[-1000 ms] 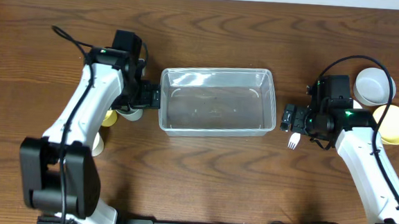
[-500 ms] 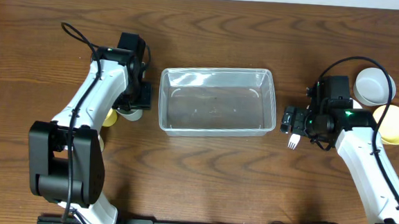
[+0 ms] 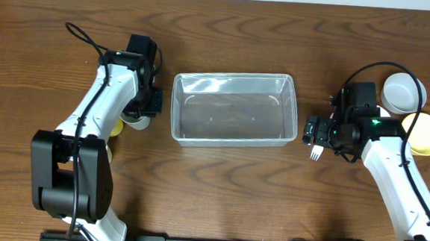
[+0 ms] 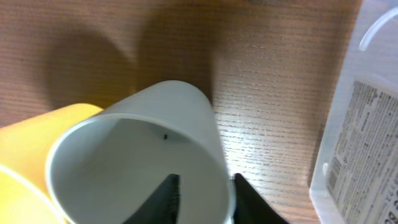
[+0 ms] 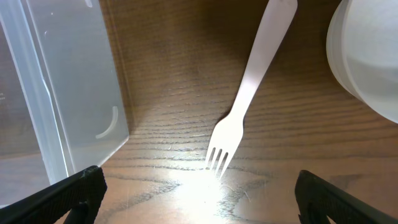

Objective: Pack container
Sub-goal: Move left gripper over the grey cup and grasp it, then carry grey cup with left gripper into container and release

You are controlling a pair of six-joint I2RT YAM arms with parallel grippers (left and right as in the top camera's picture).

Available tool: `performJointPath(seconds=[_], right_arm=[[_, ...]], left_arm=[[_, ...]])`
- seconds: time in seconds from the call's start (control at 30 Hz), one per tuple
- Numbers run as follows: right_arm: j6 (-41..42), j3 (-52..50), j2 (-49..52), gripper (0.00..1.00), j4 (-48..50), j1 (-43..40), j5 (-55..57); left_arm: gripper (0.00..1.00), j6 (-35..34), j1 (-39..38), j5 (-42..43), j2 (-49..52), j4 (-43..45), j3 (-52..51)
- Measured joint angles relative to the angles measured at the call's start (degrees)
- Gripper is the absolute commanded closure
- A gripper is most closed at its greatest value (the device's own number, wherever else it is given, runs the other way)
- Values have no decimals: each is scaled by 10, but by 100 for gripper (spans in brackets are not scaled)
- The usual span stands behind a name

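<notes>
The clear container [image 3: 232, 77] sits mid-table with nothing in it; its wall shows at right in the left wrist view [image 4: 367, 124] and at left in the right wrist view [image 5: 56, 74]. A white cup [image 4: 124, 155] stands left of it, against a yellow cup [image 4: 37, 137]. My left gripper [image 4: 205, 193] straddles the white cup's wall, one finger inside and one outside, jaws narrow; contact is unclear. The same gripper [image 3: 139, 113] covers the cup [image 3: 133, 120] from above. My right gripper [image 5: 199, 193] hangs wide open over a white plastic fork [image 5: 249, 93], which lies right of the container [image 3: 315, 151].
A white bowl [image 3: 404, 91] and a yellow bowl [image 3: 423, 133] sit at the far right, behind my right arm. The yellow cup [image 3: 116, 126] lies under my left arm, with another pale cup [image 3: 106, 156] nearer the front.
My left gripper's jaws have closed in from wide open around the white cup's wall, and the cup has shifted slightly left. The right arm has barely moved.
</notes>
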Motion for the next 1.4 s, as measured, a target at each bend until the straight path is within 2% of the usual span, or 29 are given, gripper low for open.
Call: performJointPath(seconds=[0.3, 0.57, 0.7, 1.0, 1.23, 1.4], right_arm=[[0, 0, 0, 2, -3, 0, 0], [0, 0, 0, 2, -3, 0, 0], [0, 0, 0, 2, -3, 0, 0], [0, 0, 0, 2, -3, 0, 0], [0, 0, 0, 1, -3, 0, 0], [0, 0, 0, 1, -5, 0, 0]], left_arm=[[94, 0, 0, 3, 19, -1, 0], [94, 1, -5, 5, 21, -3, 1], [94, 1, -20, 5, 21, -38, 32], [94, 4, -106, 4, -23, -130, 234], [94, 6, -204, 5, -16, -130, 251], [94, 6, -222, 5, 49, -119, 251]])
